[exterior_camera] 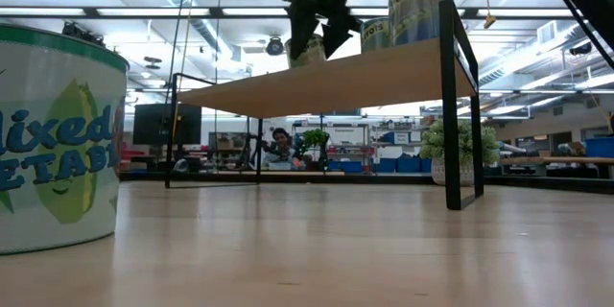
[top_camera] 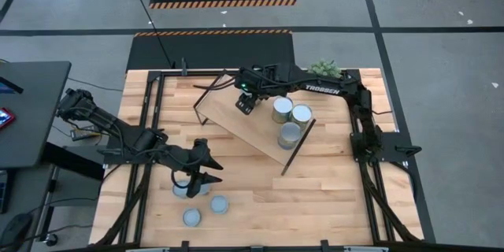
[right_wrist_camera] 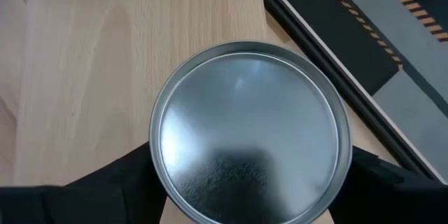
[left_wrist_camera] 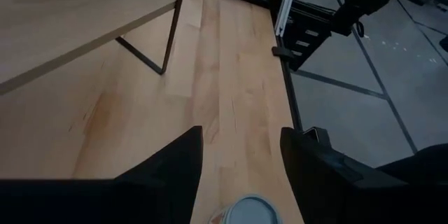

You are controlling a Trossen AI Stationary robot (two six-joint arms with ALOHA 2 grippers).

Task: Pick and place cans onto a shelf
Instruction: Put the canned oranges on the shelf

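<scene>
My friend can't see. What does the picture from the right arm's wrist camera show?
A can with a round silvery top fills the view, held between the right gripper's two dark fingers. Below it lies the light wood shelf.

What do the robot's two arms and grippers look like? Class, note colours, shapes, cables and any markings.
Both arms are dark, nearly black, built of jointed segments. The right arm carries white TROSSEN lettering, and a small green light glows near the right gripper. The left arm trails thin dark cables near its base. The left gripper ends in two broad, wedge-shaped black fingers.
</scene>
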